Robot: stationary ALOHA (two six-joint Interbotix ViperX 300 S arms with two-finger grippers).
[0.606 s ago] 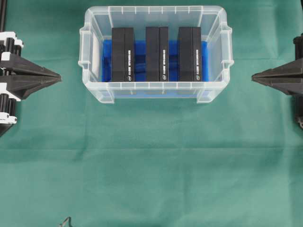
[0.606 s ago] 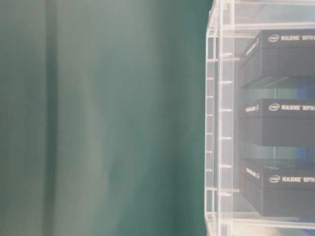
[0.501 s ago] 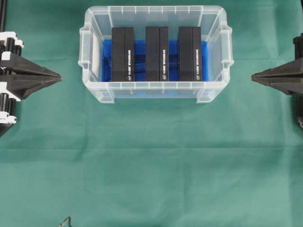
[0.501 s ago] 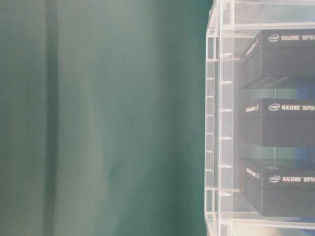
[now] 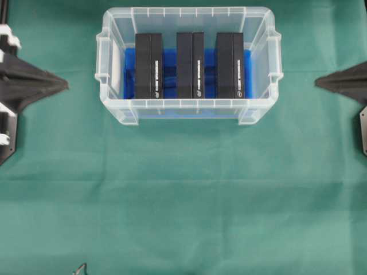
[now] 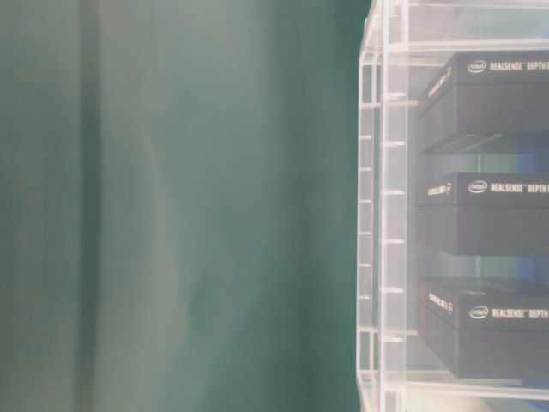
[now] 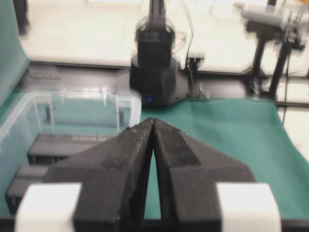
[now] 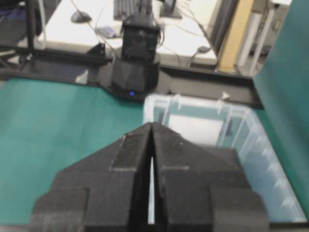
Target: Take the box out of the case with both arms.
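Green cloth [image 5: 183, 200] bears case [image 5: 109, 57] of Intel RealSense boxes [image 5: 189, 65]; both end effectors closed, empty.

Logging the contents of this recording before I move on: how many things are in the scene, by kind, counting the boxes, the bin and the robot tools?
Black boxes: 3, at left, middle and right, all standing in the case
Clear case: 1
Tools: 2, left tool and right tool, both shut and outside the case
Total: 6
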